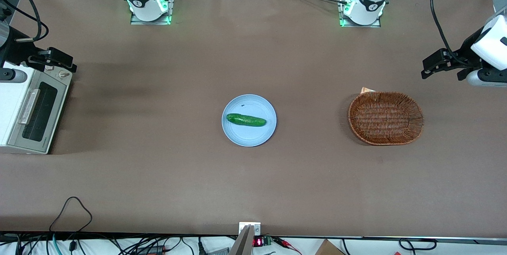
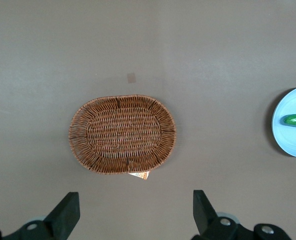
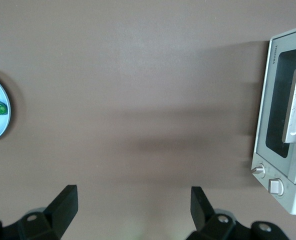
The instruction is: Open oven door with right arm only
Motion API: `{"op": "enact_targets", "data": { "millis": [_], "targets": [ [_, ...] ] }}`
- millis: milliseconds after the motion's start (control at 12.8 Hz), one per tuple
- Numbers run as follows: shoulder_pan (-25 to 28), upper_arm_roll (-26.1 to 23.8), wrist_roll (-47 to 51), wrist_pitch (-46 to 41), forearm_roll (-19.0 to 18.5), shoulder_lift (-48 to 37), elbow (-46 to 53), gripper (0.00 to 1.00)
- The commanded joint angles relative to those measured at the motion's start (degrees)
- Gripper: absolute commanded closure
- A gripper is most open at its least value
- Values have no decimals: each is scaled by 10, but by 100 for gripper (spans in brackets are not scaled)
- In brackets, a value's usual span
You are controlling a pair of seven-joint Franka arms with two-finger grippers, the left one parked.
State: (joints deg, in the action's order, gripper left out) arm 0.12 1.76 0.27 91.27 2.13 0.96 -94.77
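Note:
The off-white oven stands at the working arm's end of the table. Its oven door is closed, dark glass window facing up toward the camera, with the silver bar handle across it. The right arm's black gripper hovers above the oven's knob end, farther from the front camera than the handle. In the right wrist view the gripper is open over bare table, nothing between its fingers. The oven door and handle lie off to one side of it.
A blue plate holding a green cucumber sits mid-table. A woven brown basket lies toward the parked arm's end. Cables hang along the table edge nearest the front camera.

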Motion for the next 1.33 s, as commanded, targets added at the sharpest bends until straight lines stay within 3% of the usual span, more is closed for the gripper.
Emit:
{"op": "enact_targets", "data": {
  "millis": [0, 1251],
  "targets": [
    [-3, -2, -4, -6, 1, 2, 8, 0],
    [-5, -1, -19, -13, 9, 4, 9, 0]
  ]
}}
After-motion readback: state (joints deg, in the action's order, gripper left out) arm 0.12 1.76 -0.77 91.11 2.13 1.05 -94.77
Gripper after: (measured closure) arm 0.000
